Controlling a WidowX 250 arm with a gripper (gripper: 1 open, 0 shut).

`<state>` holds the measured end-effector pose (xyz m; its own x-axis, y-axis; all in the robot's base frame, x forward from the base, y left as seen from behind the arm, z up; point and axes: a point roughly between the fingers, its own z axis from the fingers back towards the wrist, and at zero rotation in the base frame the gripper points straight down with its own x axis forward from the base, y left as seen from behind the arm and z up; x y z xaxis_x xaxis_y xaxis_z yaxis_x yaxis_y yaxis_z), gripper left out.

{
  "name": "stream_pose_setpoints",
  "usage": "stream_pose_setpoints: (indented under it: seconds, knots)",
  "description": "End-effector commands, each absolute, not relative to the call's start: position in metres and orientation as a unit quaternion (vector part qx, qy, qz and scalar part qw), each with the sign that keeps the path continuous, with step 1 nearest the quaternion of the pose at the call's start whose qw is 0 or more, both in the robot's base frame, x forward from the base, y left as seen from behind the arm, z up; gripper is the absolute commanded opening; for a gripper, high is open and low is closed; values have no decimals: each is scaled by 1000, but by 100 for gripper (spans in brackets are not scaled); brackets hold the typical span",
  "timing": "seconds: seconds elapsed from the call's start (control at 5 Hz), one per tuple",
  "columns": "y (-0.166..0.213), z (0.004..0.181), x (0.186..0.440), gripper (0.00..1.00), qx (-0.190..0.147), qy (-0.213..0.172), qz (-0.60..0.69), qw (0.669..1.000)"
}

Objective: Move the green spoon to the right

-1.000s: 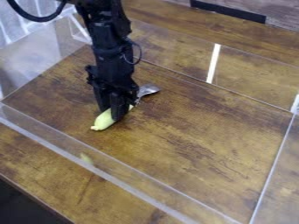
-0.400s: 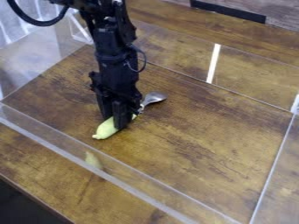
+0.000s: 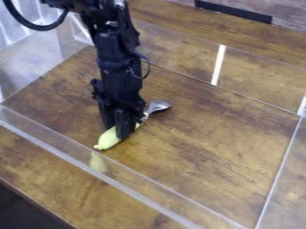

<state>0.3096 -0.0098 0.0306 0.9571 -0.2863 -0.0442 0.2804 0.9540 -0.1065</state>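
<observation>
One spoon (image 3: 110, 137) under me, green-yellow handle poking out low and left, shiny silver bowl sticking out on other side. My pincer (image 3: 121, 128) points straight down, black fingers pinched tight on spoon's middle. Spoon lies tilted across brown wood table (image 3: 203, 152) (near left half, inside clear plastic walls (image 3: 143, 192)). My black arm goes up to top left.
</observation>
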Motion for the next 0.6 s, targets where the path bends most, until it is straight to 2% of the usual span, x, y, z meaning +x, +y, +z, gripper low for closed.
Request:
stream_pose_setpoints:
  seconds: [0.0,0.4]
  knots:
    - [-31,53,304,0,-45,26,-171,984]
    - [-45,83,304,0,-30,14,-167,985]
